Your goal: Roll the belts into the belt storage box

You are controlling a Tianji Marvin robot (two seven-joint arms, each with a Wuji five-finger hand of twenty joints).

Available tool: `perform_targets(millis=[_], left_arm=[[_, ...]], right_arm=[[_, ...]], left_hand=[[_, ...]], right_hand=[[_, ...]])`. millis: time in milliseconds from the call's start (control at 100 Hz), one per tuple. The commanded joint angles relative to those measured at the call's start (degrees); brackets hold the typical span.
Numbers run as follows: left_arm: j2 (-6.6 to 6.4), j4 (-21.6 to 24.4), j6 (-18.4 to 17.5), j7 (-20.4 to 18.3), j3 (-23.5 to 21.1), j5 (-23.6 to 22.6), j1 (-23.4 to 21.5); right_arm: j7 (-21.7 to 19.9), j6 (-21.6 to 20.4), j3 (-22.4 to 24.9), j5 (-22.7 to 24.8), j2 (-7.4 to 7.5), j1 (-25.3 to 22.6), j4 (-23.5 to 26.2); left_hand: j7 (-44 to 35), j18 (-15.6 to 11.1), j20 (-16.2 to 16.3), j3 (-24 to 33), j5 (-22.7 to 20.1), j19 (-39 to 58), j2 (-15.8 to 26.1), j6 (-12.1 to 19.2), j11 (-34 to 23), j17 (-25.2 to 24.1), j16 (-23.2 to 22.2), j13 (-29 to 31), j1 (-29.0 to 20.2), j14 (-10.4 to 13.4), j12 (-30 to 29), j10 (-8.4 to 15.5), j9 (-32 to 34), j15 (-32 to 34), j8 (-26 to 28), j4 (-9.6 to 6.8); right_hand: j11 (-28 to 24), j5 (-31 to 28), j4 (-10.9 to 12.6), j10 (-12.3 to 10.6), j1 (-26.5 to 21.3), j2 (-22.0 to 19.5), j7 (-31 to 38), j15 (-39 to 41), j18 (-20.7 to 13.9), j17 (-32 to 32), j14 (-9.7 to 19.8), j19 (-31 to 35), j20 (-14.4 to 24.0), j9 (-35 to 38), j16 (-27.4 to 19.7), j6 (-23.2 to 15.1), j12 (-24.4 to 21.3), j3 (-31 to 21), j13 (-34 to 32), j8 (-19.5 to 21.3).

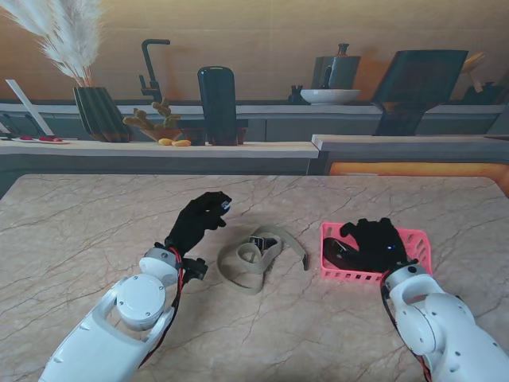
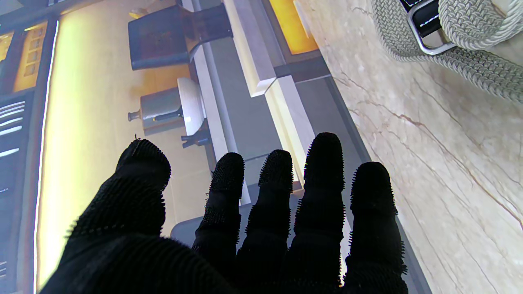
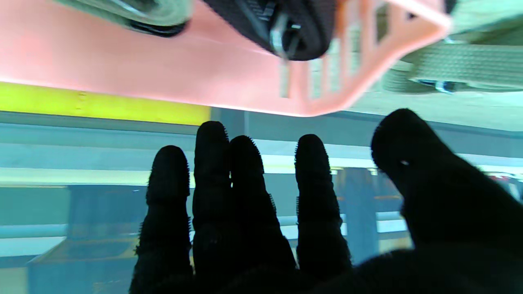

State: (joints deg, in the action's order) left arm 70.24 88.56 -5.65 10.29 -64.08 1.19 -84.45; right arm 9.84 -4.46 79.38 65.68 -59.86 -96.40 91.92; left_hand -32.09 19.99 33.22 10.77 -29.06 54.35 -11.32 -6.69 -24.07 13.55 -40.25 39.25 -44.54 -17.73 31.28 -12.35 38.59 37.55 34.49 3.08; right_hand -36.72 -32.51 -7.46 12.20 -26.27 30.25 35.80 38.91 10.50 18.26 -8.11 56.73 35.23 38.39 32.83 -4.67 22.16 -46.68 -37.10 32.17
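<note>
Nearest the stand camera are the two white forearms rising from the bottom corners, each ending in a black gloved hand. The left hand (image 1: pixel 200 220) is raised over the marble table (image 1: pixel 79 239), just to the left of a beige woven belt (image 1: pixel 256 255); its fingers (image 2: pixel 322 163) are spread apart with nothing between them, and in its wrist view the belt's braided strap and metal buckle (image 2: pixel 429 28) sit at the edge of the picture, clear of the fingertips. That belt lies loosely looped near the middle of the table, partly coiled, with one end trailing to the right toward the pink storage box (image 1: pixel 413 239). The box stands on the table to the right of the belt, close to it but apart. The right hand (image 1: pixel 374 243) hovers over the box, covering much of its inside. A dark belt (image 1: pixel 338 253) lies in the box at its left end, next to the hand. In the right wrist view the fingers (image 3: pixel 212 163) are extended, slightly apart and holding nothing, with the box wall (image 3: pixel 351 61) and the dark belt's roll (image 3: pixel 302 24) just beyond them.
</note>
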Motion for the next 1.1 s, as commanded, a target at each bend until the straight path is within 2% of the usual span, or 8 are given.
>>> perform_targets(millis=[0,230,290,400,630,680,870,1090], left_arm=[[0.14,0.47,-0.08,0.01,-0.13,0.02,-0.55],[0.12,0.39,-0.32,0.11,-0.27,-0.25,-0.6],[0.13,0.38,-0.3,0.12,-0.29,-0.24,-0.61],[0.11,0.45,-0.27,0.03,-0.36,-0.11,-0.68],[0.15,0.64,-0.24,0.27,-0.55,-0.03,-0.87],[0.17,0.7,-0.19,0.35,-0.57,-0.01,-0.91],[0.19,0.58,0.01,0.36,-0.57,-0.03,-0.79],[0.21,0.48,0.23,0.26,-0.58,0.18,-0.69]], right_arm=[[-0.48,-1.54,-1.46,-0.15,-0.57,1.09,0.91],[-2.57,-7.12,-7.36,-3.16,-0.37,6.54,-1.48],[-2.86,-7.91,-9.31,-4.32,-0.43,8.21,-2.32],[-3.42,-8.42,-13.09,-6.89,-0.72,11.17,-3.59],[-4.47,-9.08,-21.15,-10.58,-1.14,18.07,-8.48],[-4.64,-8.99,-22.87,-11.53,-1.29,19.51,-9.7],[-5.35,-8.04,-29.09,-14.33,-1.84,24.75,-14.25],[-6.83,-8.38,-35.36,-17.15,-2.34,30.26,-19.07]], left_hand=[[0.52,-0.17,0.88,-1.44,-1.18,1.31,1.84,2.24,-1.28,-0.68,-0.7,-0.81,-0.7,0.24,0.93,1.7,1.35,0.34,0.56,-2.54],[0.6,-0.24,1.32,-1.59,-1.42,1.25,1.83,2.26,-1.37,-1.02,-0.81,-0.9,-0.67,0.06,1.07,1.67,2.08,0.22,0.62,-2.54],[0.66,-0.29,1.43,-1.59,-1.41,1.25,1.94,2.28,-1.38,-1.1,-0.84,-0.94,-0.69,0.14,1.11,1.73,2.16,0.2,0.62,-2.55],[0.69,-0.37,1.61,-1.62,-1.44,1.25,2.03,2.29,-1.41,-1.21,-0.9,-0.94,-0.75,0.16,1.17,1.73,2.2,0.23,0.64,-2.55],[0.71,-0.4,1.88,-1.77,-1.54,1.16,2.18,2.18,-1.58,-1.31,-1.0,-1.02,-0.81,0.1,1.31,1.65,2.5,0.28,0.69,-2.57],[0.72,-0.53,1.95,-1.84,-1.54,1.22,2.21,2.3,-1.65,-1.24,-1.01,-0.99,-0.77,0.15,1.35,1.73,2.61,0.31,0.69,-2.56],[0.74,-0.44,2.07,-1.98,-1.61,1.18,2.33,2.29,-1.73,-1.27,-1.01,-1.03,-0.84,0.13,1.4,1.76,2.76,0.28,0.69,-2.56],[0.76,-0.47,2.17,-2.19,-1.67,1.1,2.6,2.23,-1.86,-1.36,-1.03,-1.12,-0.9,0.12,1.48,1.66,2.94,0.31,0.69,-2.57]], right_hand=[[-0.03,1.44,2.84,-0.61,1.62,-0.6,-0.72,-1.21,-1.19,0.13,0.84,-1.27,-1.21,0.92,-0.84,0.04,-0.06,-2.49,-1.19,-0.11],[0.47,0.46,2.4,-1.84,-1.86,0.64,1.45,-2.6,-2.16,1.14,2.04,-3.49,-2.3,2.22,-1.16,-5.14,-0.19,-6.0,-2.79,0.66],[0.76,0.94,-1.2,-2.08,-4.12,1.17,4.9,-3.06,-1.97,1.57,2.22,-3.92,-2.37,2.7,-0.98,-8.07,-0.18,-5.82,-3.3,-2.71],[1.12,1.16,-3.15,-2.69,-6.95,1.39,8.71,-3.32,-1.06,2.11,2.52,-3.87,-2.08,3.84,-0.98,-11.61,-0.29,-5.23,-4.14,-5.37],[1.54,1.78,-0.33,-2.75,-2.32,2.29,7.01,-3.44,-0.71,1.15,2.64,-4.41,-1.53,2.71,-0.57,-8.94,-0.03,-7.55,-2.93,-5.81],[1.65,1.67,1.7,-2.56,-1.11,2.41,4.53,-3.66,-0.82,0.73,2.64,-4.97,-0.96,1.84,-0.6,-7.76,0.02,-7.95,-2.21,-2.0],[2.83,3.83,1.71,-1.32,1.79,3.96,2.17,-5.53,-0.74,-2.21,2.25,-6.28,-0.97,-3.63,-1.25,-4.31,-0.24,-7.37,2.82,-1.96],[3.63,2.3,1.65,-0.75,1.32,4.82,2.29,-7.28,-0.51,-4.42,2.05,-7.6,-0.89,-6.38,-2.2,-5.89,-0.65,-6.95,5.83,-1.47]])
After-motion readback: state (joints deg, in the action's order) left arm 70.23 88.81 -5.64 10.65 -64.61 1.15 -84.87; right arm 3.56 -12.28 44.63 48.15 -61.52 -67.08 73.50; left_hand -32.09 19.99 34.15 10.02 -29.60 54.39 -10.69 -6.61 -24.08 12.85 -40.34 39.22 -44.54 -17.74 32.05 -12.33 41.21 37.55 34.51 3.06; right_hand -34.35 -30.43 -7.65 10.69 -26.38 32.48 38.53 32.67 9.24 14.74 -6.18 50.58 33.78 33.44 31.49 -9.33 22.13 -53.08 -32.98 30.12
